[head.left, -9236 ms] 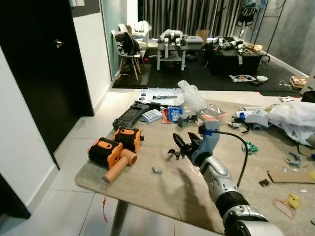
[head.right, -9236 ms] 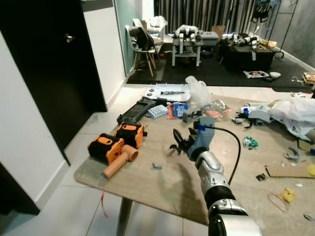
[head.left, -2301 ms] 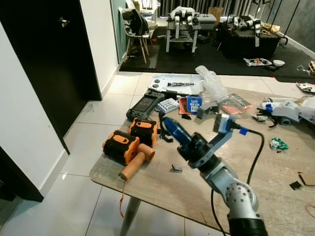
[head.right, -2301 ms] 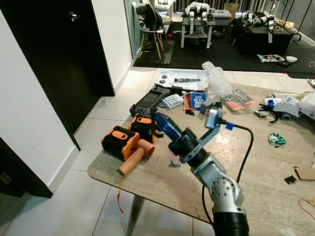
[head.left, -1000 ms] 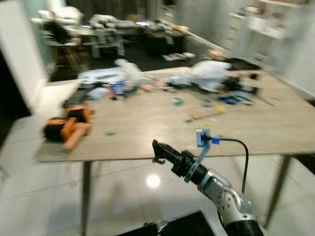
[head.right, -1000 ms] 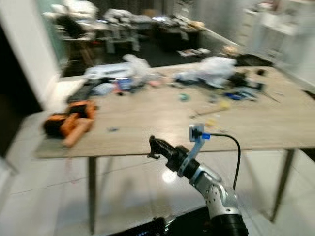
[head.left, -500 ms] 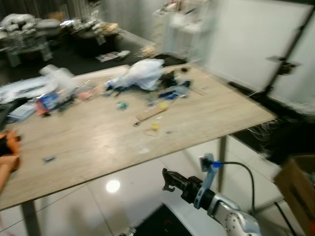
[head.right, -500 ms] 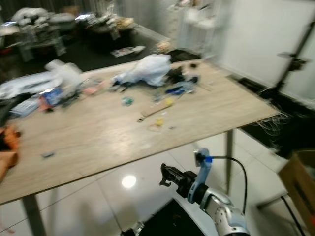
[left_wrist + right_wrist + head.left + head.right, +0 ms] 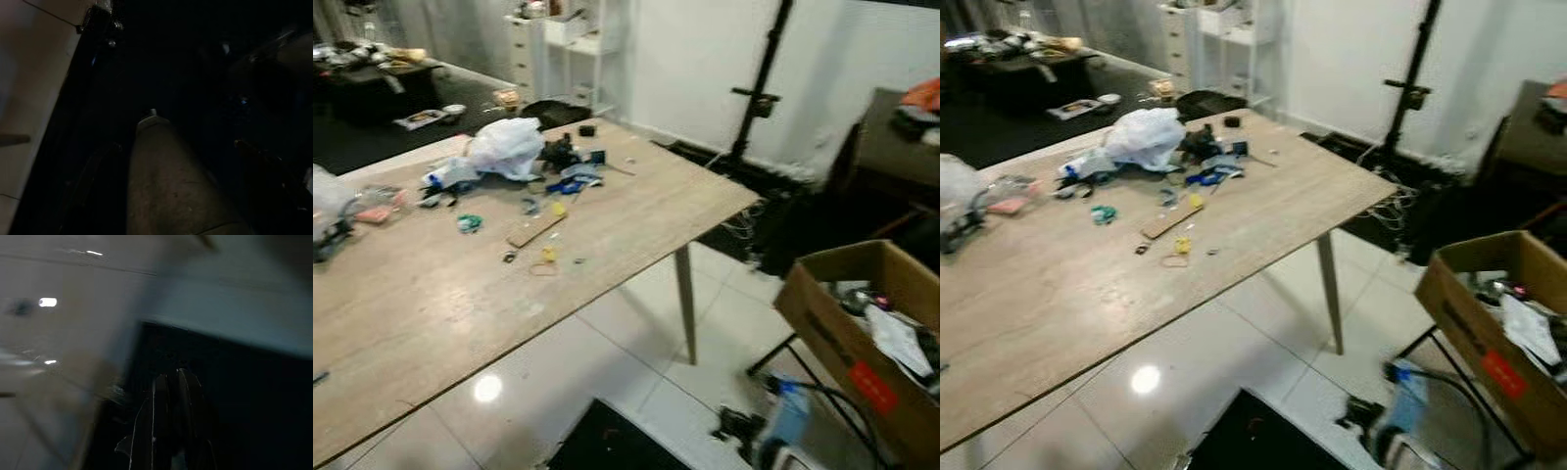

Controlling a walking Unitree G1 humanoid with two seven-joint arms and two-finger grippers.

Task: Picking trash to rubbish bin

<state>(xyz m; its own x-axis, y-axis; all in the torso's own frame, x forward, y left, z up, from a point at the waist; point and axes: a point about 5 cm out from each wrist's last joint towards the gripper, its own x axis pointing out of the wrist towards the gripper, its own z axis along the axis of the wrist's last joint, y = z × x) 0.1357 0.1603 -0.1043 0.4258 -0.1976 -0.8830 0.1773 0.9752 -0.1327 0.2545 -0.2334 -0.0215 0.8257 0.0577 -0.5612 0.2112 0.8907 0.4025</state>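
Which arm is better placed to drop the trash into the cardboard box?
Probably the right. The right gripper is low, just beside the cardboard box on the robot's right, its fingers closed together. The left arm hangs idle in shade.

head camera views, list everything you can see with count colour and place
table: 1, light wood, left and centre
plastic bag: 1, white, far part of the table
small scraps: several, yellow, blue and green, mid-table
cardboard strip: 1, tan, beside the scraps
cardboard box: 1, brown, red label, holding trash, on the right
stand pole: 1, black, by the white wall
right end effector: 1, black, low above the floor tiles, fingers pressed together in the wrist view
left end effector: 1, in dark shade
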